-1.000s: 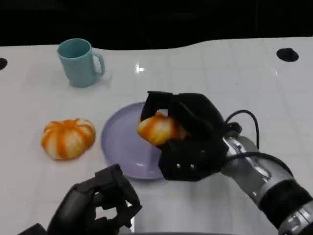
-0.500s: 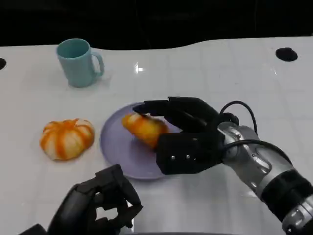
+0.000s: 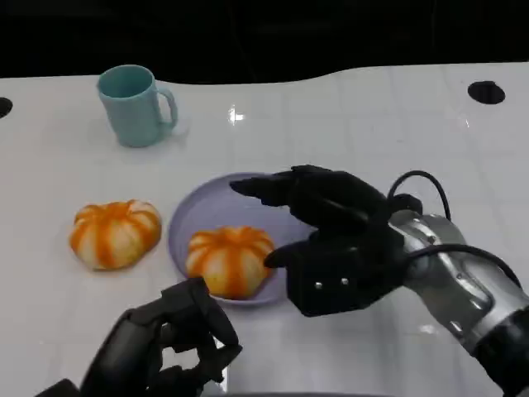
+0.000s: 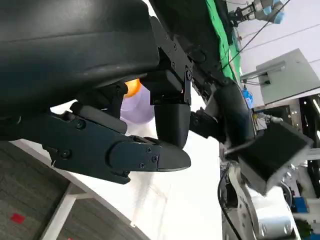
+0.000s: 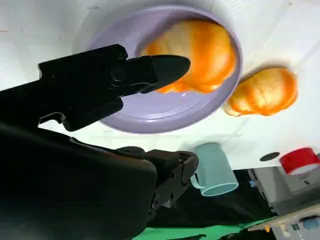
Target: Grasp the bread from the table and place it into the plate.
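Bread (image 3: pixel 229 260): orange-and-white striped bun, lay inside the plate (image 3: pixel 198 217), on its near half, free of any hold.

Left hand (image 3: pixel 169 347): nearest item, low at the counter's (image 3: pixel 347 116) near edge, fingers curled inward around nothing.

Right hand (image 3: pixel 326 240): just beside the bread and over the plate's right part, fingers (image 3: pixel 269 190) spread and released, none that we could see touching the bread.

Step in hand, as we judged it: withdrawal after placing. We advised lifting the right hand straight up before drawing it back, fingers kept apart, so nothing brushed the bread or dragged the plate rim.

Second bun (image 3: pixel 114 233): on the counter, left of the plate, apart from it.

Mug (image 3: pixel 136 105): teal, upright, farthest back.
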Tool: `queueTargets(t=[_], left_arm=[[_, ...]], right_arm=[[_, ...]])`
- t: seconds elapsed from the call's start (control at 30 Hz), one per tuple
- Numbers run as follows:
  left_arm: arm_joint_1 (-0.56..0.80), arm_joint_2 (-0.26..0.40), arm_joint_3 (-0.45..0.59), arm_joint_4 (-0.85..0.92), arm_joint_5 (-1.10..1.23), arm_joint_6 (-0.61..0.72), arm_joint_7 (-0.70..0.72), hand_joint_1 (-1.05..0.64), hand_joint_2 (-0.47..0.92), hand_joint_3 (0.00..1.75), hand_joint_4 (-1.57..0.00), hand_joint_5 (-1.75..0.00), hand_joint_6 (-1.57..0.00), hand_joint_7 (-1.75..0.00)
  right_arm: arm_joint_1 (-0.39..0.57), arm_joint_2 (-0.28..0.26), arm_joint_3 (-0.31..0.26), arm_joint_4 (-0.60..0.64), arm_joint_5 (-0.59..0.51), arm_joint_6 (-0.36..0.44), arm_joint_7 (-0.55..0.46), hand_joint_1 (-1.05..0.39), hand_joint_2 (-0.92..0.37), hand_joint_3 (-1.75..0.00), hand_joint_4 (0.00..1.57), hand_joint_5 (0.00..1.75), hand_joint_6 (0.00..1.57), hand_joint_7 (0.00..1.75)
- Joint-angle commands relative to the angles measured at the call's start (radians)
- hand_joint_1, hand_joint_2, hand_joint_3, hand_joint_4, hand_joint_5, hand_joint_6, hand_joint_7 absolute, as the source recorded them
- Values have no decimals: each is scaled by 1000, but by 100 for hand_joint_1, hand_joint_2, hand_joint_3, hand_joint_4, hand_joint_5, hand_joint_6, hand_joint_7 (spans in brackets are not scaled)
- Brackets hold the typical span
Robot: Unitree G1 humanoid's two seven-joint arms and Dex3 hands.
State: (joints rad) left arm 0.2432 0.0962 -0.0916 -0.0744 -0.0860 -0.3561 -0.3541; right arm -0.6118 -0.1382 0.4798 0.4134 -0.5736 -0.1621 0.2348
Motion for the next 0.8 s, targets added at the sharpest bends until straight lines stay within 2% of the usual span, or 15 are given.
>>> queueTargets(t=[0.03,0.07,0.2,0.27,0.37,0.47,0.53,0.6,0.63,0.67,0.73,0.77,0.8], left_arm=[[6,14,4,-9,-7,-5,3,-50,92,34,-68,-175,-57,-159],[6,14,4,-10,-8,-4,2,-50,92,34,-68,-175,-57,-159],[5,12,3,-6,-9,-5,4,-50,92,34,-69,-175,-58,-161],[8,13,2,-12,-10,6,5,-51,92,33,-69,-175,-58,-160],[5,11,-2,-11,-13,10,3,-50,92,32,-70,-175,-59,-161],[3,11,-3,-12,0,4,9,-52,92,33,-71,-175,-59,-161],[4,12,-2,-13,2,5,10,-53,92,34,-71,-175,-59,-161],[4,9,-2,-9,-10,2,5,-50,92,34,-71,-175,-58,-161],[3,8,-2,-7,-14,-1,2,-49,92,34,-70,-175,-58,-161],[2,7,-2,-5,-16,-1,2,-49,92,34,-70,-175,-58,-161],[0,8,-1,-2,-15,-2,3,-48,92,34,-70,-175,-58,-161],[-2,8,0,1,-14,-3,3,-49,92,34,-69,-175,-58,-162],[-3,9,1,4,-13,-5,2,-49,92,35,-69,-175,-57,-162]], right_arm=[[86,-47,-54,-117,43,-14,-14,-69,-92,-20,3,43,23,3],[105,-52,-65,-139,51,-23,-23,-67,-92,-19,3,51,25,4],[203,-68,-118,-242,90,-53,-58,-59,-92,-18,13,64,37,9],[259,-74,-146,-281,108,-90,-93,-53,-92,-15,25,72,45,13],[325,-80,-182,-309,137,-152,-135,-47,-92,-15,37,82,55,17],[379,-83,-212,-335,164,-189,-155,-40,-92,-12,41,98,61,22],[411,-84,-230,-348,181,-218,-168,-33,-92,-9,43,112,63,35],[439,-84,-249,-350,199,-256,-184,-28,-90,-9,49,124,58,70],[450,-84,-257,-350,208,-271,-190,-24,-88,-14,52,130,54,88],[466,-85,-267,-354,220,-284,-192,-22,-83,-23,54,131,53,96],[495,-92,-284,-356,247,-318,-188,-16,-63,-64,57,139,53,113],[508,-98,-292,-357,259,-332,-184,-8,-50,-92,60,145,55,121],[520,-102,-298,-361,266,-341,-180,-4,-44,-105,61,147,57,125]])
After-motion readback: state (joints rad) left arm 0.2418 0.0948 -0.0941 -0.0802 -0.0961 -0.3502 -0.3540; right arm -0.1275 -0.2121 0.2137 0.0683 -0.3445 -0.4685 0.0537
